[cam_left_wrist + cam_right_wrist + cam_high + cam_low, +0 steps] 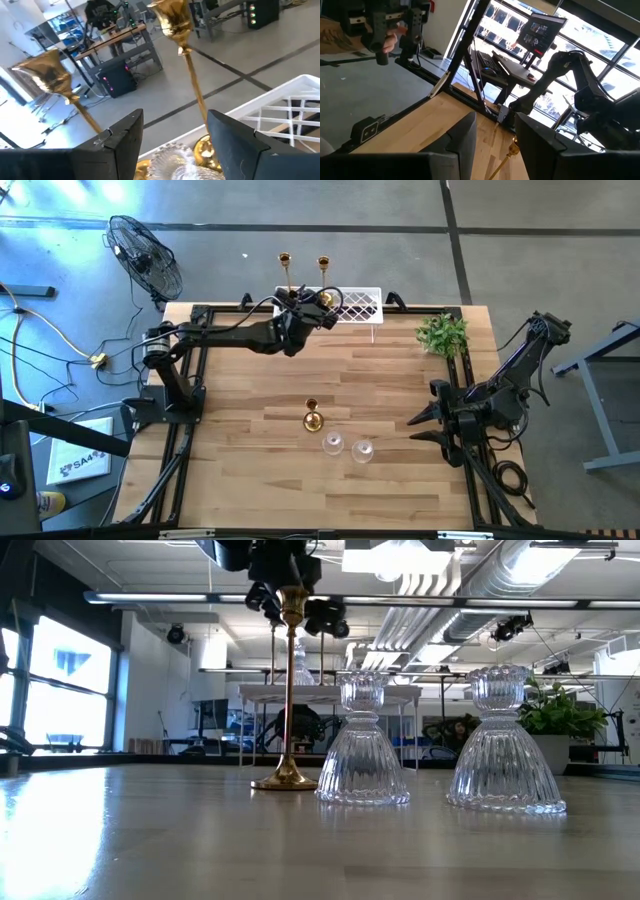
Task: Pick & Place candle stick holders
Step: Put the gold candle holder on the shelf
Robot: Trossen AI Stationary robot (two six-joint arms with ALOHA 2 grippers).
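Left hand (300,308) spread around a glass holder (172,162) on the white rack (362,304), beside two gold holders (176,22).

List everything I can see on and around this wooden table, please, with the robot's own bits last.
gold candle holders on the rack: two, shiny gold, standing on the white rack at the table's far edge
gold candle holder on the table: one, gold, near the table's middle
glass candle holders on the table: two, clear, side by side next to that gold one
glass candle holder on the rack: one, clear, between the left fingers
white rack: one, lattice, far edge
plant: one, green, far right corner
fan: one, black, on the floor
left gripper: fingers apart, over the rack
right gripper: fingers apart, empty, right edge
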